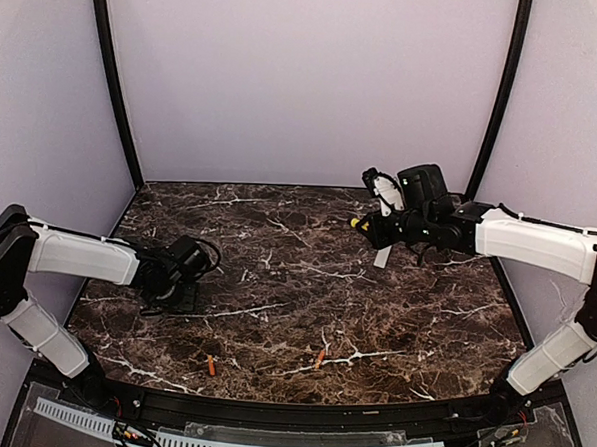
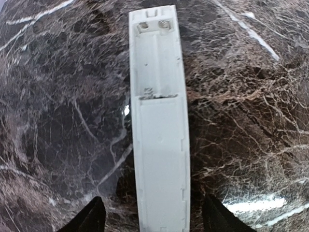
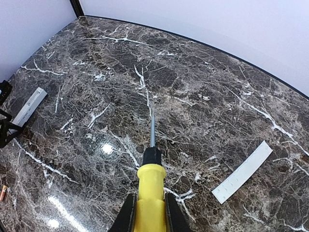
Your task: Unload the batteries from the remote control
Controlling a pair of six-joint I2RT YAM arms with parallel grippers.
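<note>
The remote control lies flat on the marble with its recess up, and the recess holds no cells. My left gripper is open, a finger on each side of the remote with a gap to it. In the top view the left gripper covers the remote. Two orange batteries lie loose near the front edge. My right gripper is shut on a yellow-handled screwdriver, held above the table at the back right. The remote and one battery also show in the right wrist view.
The flat white cover strip lies on the marble below the right gripper, and it also shows in the top view. Pale walls and black corner posts enclose the marble table.
</note>
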